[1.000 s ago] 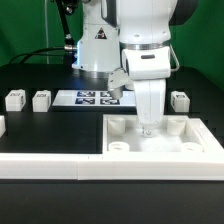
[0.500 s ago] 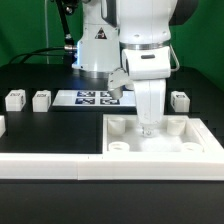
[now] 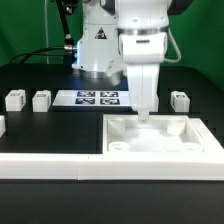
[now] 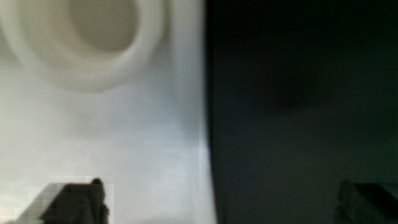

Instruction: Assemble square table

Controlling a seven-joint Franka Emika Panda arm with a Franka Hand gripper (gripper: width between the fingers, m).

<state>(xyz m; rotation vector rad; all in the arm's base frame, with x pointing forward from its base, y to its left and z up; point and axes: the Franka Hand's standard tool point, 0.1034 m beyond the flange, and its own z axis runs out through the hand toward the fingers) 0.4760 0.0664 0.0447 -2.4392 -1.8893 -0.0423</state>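
The white square table top [image 3: 165,140], a tray with a raised rim and round corner sockets, lies at the front of the exterior view's right. My gripper [image 3: 142,117] hangs open just above its far rim, holding nothing. In the wrist view my gripper [image 4: 222,205] straddles the top's edge. One fingertip [image 4: 75,202] is over the white top [image 4: 107,120] near a round socket [image 4: 80,40], the other over the black table. Small white tagged leg blocks stand apart on the table: two on the left [image 3: 14,99] [image 3: 41,99] and two on the right [image 3: 180,99], one mostly hidden behind my gripper.
The marker board [image 3: 98,98] lies behind the top, in front of the robot base [image 3: 95,45]. A long white border rail [image 3: 50,166] runs along the front edge. Another white piece [image 3: 2,125] is cut off at the exterior view's left edge.
My gripper has risen out of the tray and shifted slightly toward the far rim. Nothing else has moved.
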